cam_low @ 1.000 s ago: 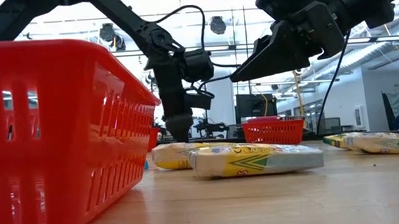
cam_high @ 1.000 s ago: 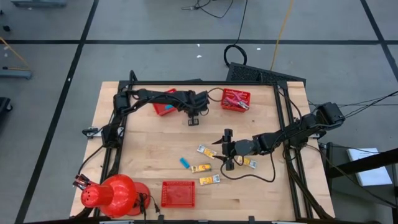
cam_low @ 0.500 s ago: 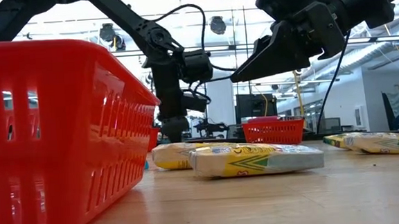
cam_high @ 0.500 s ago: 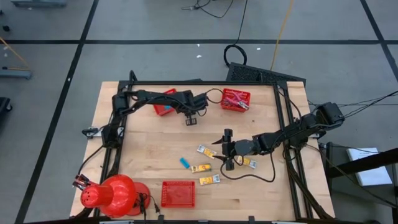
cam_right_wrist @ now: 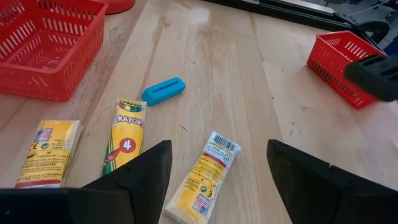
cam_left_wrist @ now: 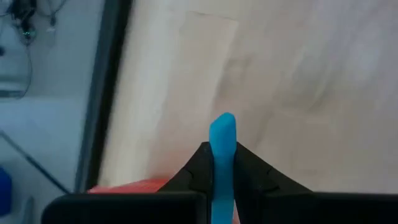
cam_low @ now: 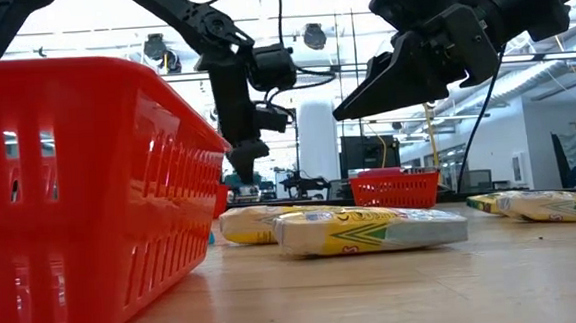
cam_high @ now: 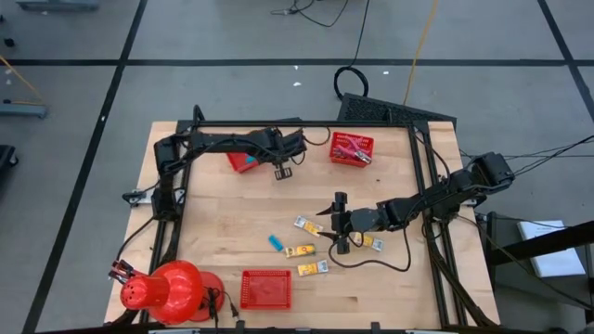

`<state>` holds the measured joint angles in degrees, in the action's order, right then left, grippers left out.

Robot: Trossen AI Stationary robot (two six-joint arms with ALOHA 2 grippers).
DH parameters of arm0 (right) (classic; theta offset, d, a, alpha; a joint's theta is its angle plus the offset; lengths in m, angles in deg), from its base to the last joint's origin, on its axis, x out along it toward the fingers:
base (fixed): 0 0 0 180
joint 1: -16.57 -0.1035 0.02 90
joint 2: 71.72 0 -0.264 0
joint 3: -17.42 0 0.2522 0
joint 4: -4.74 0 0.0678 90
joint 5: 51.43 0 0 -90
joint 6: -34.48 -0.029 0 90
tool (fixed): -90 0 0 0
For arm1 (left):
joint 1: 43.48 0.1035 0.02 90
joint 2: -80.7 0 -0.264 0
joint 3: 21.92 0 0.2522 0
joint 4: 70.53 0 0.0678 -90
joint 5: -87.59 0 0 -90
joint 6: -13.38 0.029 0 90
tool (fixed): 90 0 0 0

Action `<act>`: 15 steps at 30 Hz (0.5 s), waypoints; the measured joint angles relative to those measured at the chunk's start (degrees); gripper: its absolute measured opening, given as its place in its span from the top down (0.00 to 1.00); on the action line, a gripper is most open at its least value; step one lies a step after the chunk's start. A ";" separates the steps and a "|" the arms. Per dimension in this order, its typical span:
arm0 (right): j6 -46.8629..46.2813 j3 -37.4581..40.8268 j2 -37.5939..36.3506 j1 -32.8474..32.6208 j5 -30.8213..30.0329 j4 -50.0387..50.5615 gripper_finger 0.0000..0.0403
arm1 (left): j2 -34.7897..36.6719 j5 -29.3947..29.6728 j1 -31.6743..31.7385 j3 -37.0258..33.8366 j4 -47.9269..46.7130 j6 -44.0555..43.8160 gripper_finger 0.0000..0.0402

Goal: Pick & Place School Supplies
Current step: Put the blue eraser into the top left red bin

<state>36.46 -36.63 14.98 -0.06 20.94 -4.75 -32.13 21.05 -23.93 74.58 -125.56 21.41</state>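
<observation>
My left gripper (cam_high: 281,171) hangs over the far part of the table, just right of the far-left red basket (cam_high: 243,163), shut on a light-blue block (cam_left_wrist: 222,134). My right gripper (cam_high: 341,223) hovers open over the table's middle, above yellow packets (cam_high: 304,224) (cam_high: 299,250) (cam_high: 314,268) that lie flat on the wood. Its fingers stand on either side of one packet (cam_right_wrist: 204,177) without touching it. A second light-blue block (cam_high: 276,243) lies flat beside them. Red-handled tools lie in the far-right basket (cam_high: 352,148). My left gripper pinches the light-blue block between its two fingers (cam_left_wrist: 200,163), which point down from above. The block's rounded free end (cam_left_wrist: 222,123) sticks out beyond the fingertips. It is lifted clear of the table.
A third red basket (cam_high: 265,289) stands at the near edge, next to a big red dome (cam_high: 167,289) at the near-left corner. A dark frame (cam_high: 422,186) borders the table. Another yellow packet (cam_high: 373,241) lies under my right arm. Bare wood lies between the two grippers.
My left gripper has risen and drifted a little toward the table's far-left, closer to the far-left basket, carrying the blue block along.
</observation>
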 joint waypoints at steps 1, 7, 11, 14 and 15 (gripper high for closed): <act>0.00 0.00 0.00 0.00 0.02 0.01 0.37 | 0.57 0.51 0.27 0.00 -0.53 -0.60 0.92; -0.28 0.00 0.00 -0.35 0.00 0.86 0.37 | 2.31 1.28 2.66 0.09 -2.78 -1.80 0.92; -0.67 0.00 0.00 -0.74 -0.06 1.49 0.37 | 2.33 1.51 4.18 0.09 -4.97 -3.26 0.92; -0.90 0.00 0.00 -0.74 -0.04 1.64 0.37 | 2.33 1.70 4.36 0.09 -5.34 -4.07 0.92; -0.90 0.00 0.00 -0.74 -0.04 1.70 0.37 | 2.33 1.70 4.69 0.09 -5.65 -4.67 0.92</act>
<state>35.56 -36.63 14.98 -0.80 20.90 -3.04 -29.80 22.75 -19.24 74.66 -131.21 16.74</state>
